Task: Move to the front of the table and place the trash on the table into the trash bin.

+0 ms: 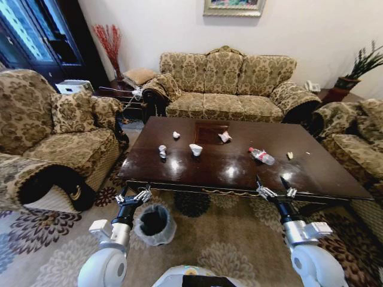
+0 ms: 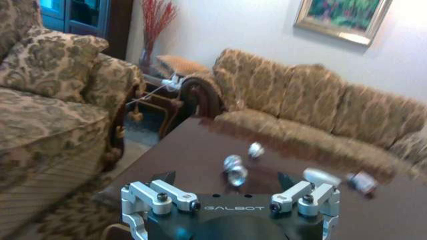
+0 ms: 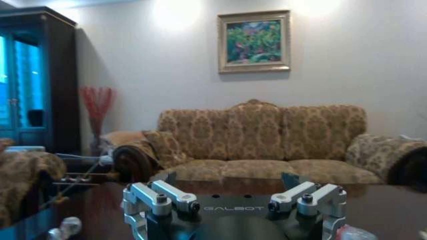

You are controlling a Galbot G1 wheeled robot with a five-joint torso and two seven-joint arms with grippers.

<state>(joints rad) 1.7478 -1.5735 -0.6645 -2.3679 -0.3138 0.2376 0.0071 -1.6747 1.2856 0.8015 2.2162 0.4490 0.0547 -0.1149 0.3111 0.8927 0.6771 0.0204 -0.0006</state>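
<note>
Facing the long near edge of the dark wooden tabletop (image 1: 239, 167), we list what lies on it: a crumpled white paper wad (image 1: 195, 149) near the middle, a smaller wad (image 1: 162, 151) to its left, a tiny one (image 1: 176, 135) farther back, a pinkish-white wad (image 1: 225, 137) beside the rectangular inlay (image 1: 210, 132), a crushed clear plastic bottle (image 1: 262, 156) with a red label toward the right, and a yellowish scrap (image 1: 289, 155) just beyond it. The trash bin (image 1: 154, 224), lined with a whitish bag, stands on the patterned carpet (image 1: 227, 239) below the tabletop's near left corner, close beside the left arm. The left gripper (image 1: 133, 197) hangs just short of that near edge, jaws spread wide and empty; the right gripper (image 1: 276, 192) is level with the edge on the right, jaws likewise wide and holding nothing. In our judgement no item is yet collected. The bottle lies nearest the right gripper, the middle wads nearest the left; each wants a descent from above, jaws straddling the piece, closing gently since paper crushes and the bottle may roll.
</note>
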